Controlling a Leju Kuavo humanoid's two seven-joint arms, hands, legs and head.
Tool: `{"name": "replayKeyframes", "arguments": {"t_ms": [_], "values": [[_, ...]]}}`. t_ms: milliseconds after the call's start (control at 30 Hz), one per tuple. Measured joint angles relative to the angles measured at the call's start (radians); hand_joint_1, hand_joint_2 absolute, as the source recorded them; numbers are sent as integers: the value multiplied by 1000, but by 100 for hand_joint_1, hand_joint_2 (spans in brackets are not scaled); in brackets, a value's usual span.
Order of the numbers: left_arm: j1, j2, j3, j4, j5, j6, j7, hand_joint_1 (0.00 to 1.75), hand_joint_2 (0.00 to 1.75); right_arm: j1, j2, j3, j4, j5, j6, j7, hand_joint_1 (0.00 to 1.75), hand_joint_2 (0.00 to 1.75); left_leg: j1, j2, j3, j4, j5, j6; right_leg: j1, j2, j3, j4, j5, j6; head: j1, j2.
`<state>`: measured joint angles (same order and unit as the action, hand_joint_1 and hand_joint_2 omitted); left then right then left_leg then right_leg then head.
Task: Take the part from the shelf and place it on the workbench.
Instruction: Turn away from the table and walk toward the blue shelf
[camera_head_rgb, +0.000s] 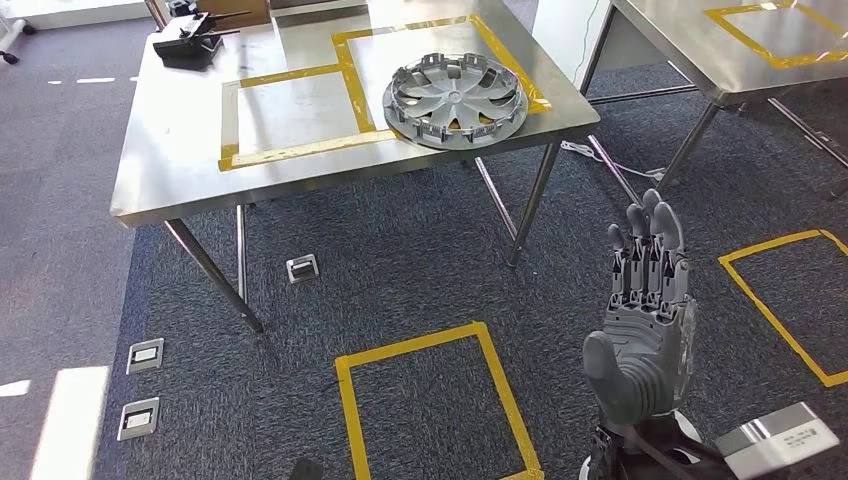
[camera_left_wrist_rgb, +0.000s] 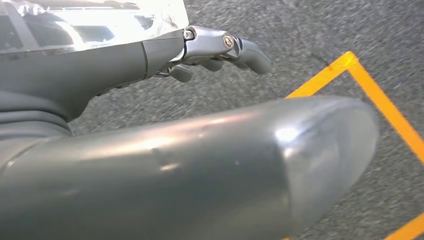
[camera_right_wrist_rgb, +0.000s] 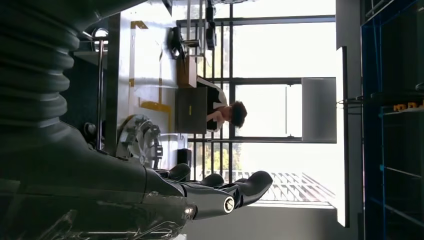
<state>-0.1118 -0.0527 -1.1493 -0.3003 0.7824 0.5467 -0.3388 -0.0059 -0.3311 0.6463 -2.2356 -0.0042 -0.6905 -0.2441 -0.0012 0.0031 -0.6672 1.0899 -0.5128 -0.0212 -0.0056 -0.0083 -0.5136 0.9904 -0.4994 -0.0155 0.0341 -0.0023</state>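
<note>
One hubcap (camera_head_rgb: 456, 100) on the workbench (camera_head_rgb: 180, 150); right robot hand (camera_head_rgb: 645, 320) spread, empty.

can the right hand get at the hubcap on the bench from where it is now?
Probably not without moving closer. The right hand is open and empty, raised over the carpet short of the workbench. The hubcap lies flat at the bench's near edge with nothing on it or in front of it, so the path looks free.

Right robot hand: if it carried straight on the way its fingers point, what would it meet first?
Likely nothing soon: the right robot hand is open, pointing forward past the workbench corner, right of the hubcap. Depth is unclear.
</note>
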Motion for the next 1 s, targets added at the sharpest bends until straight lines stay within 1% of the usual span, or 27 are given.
{"name": "replayKeyframes", "arguments": {"t_ms": [33,67,100,133,167,200,233,300,333,367,433,467,500,533,567,600,633,667,700,733,767,800,833,900,933,967,1000], "values": [[1,0,0,0,0,0,0,0,0,1,0,-1,0,0,0,1,0,175,1,0,-8,53,-54,-5,0,-1,-14,2,11,-3,-3,0],[1,0,0,0,0,0,0,0,0,1,0,-1,0,0,0,2,0,175,3,0,-14,115,-96,-9,1,-2,-29,5,21,-4,-5,0],[1,0,0,0,0,0,0,0,0,2,0,-2,0,0,0,3,0,175,4,0,-14,167,-114,-12,1,-3,-45,9,31,-4,-6,0],[1,0,0,0,0,0,1,0,0,2,0,-2,0,0,0,5,0,175,5,0,-5,197,-109,-14,0,-4,-63,15,40,-3,-6,0],[1,0,0,0,0,0,2,0,0,3,0,-2,0,0,0,7,0,175,5,0,17,196,-85,-15,0,-5,-81,22,49,-1,-6,0],[0,0,0,0,1,0,2,0,0,3,0,-2,0,0,0,8,0,175,6,0,53,160,-55,-14,-1,-5,-99,28,57,1,-6,0],[0,0,0,0,1,0,3,0,0,3,0,-2,-1,0,0,9,0,175,6,-1,101,99,-40,-12,-1,-4,-114,35,65,4,-6,0],[-2,0,0,0,2,0,3,0,0,4,0,-4,-3,0,0,11,0,175,3,-3,189,-37,-50,-3,-1,-3,-134,43,82,14,-6,0],[-3,0,0,0,2,0,4,0,0,4,0,-6,-5,1,0,12,0,175,0,-4,210,-78,-63,3,-1,-3,-138,43,92,19,-5,0],[-3,0,0,0,2,1,4,0,0,4,0,-7,-6,1,0,13,0,175,-3,-5,217,-97,-65,10,-1,-4,-140,40,103,25,-5,0],[-2,0,0,0,3,1,6,0,0,6,0,-9,-6,1,0,14,0,175,-2,-2,201,-103,-46,24,-3,-1,-145,31,116,36,-5,0],[-2,-1,0,0,3,1,6,0,0,6,-1,-10,-6,1,0,15,0,175,-1,-1,191,-105,-34,31,-3,2,-151,39,98,42,-4,0],[-3,-1,0,0,3,1,6,0,0,7,-1,-11,-6,1,-1,16,0,175,1,1,179,-108,-21,38,-3,5,-161,67,61,46,-1,0],[-4,-2,0,0,3,0,6,0,0,8,-1,-12,-6,0,-1,17,0,175,1,3,166,-108,-10,42,-3,8,-174,118,8,49,1,0],[-4,-2,0,-1,3,0,6,0,0,8,-1,-12,-6,0,-2,18,0,175,0,3,152,-105,1,45,-3,8,-188,183,-42,50,4,0],[-4,-2,0,-1,3,1,6,0,0,9,-1,-13,-6,0,-2,20,0,175,-2,4,136,-102,10,47,-3,8,-198,248,-74,51,5,0],[-4,-1,0,-1,3,1,6,0,0,9,-1,-14,-6,0,-3,21,0,175,-4,5,119,-97,19,47,-3,8,-197,291,-81,50,5,0],[-4,-1,0,-1,3,1,6,0,0,11,-1,-14,-6,0,-3,23,0,175,-5,6,103,-90,26,46,-3,9,-180,299,-66,48,5,0],[-4,-1,0,-1,4,1,6,0,0,11,-1,-15,-6,0,-3,24,0,175,-6,6,88,-84,33,45,-3,9,-146,270,-39,45,5,0],[-4,-1,0,-1,4,1,6,0,0,12,-1,-16,-6,0,-3,25,0,175,-6,6,74,-77,38,43,-2,9,-101,212,-18,41,5,0],[-5,-1,0,-1,4,1,6,0,0,12,-1,-16,-6,0,-3,26,0,175,-7,6,62,-70,43,40,0,10,-55,145,-9,37,5,0],[-6,-1,0,-1,5,1,6,0,0,12,-1,-17,-6,0,-3,27,0,175,-8,6,53,-65,49,35,2,12,-20,87,-11,33,4,0],[-6,-1,0,-1,5,1,6,0,0,12,-1,-18,-7,0,-3,28,0,175,-7,6,46,-63,56,30,5,13,-1,50,-18,29,4,0],[-7,-2,0,-1,6,1,6,0,0,13,-2,-19,-8,0,-3,29,0,175,-4,6,35,-65,69,18,9,13,6,19,-22,22,4,0],[-6,-3,0,-1,7,1,6,0,0,14,-2,-20,-8,0,-3,30,0,175,-3,5,31,-63,66,13,8,11,4,11,-18,17,3,0],[-6,-3,0,-1,8,1,6,0,0,14,-2,-21,-8,0,-3,30,0,175,-3,4,24,-50,49,6,6,10,2,3,-14,11,3,0],[-5,-3,0,-1,10,2,7,0,0,15,-2,-22,-8,-1,-3,31,0,175,-2,3,14,-19,17,1,3,8,-1,-4,-10,6,2,0]]}}
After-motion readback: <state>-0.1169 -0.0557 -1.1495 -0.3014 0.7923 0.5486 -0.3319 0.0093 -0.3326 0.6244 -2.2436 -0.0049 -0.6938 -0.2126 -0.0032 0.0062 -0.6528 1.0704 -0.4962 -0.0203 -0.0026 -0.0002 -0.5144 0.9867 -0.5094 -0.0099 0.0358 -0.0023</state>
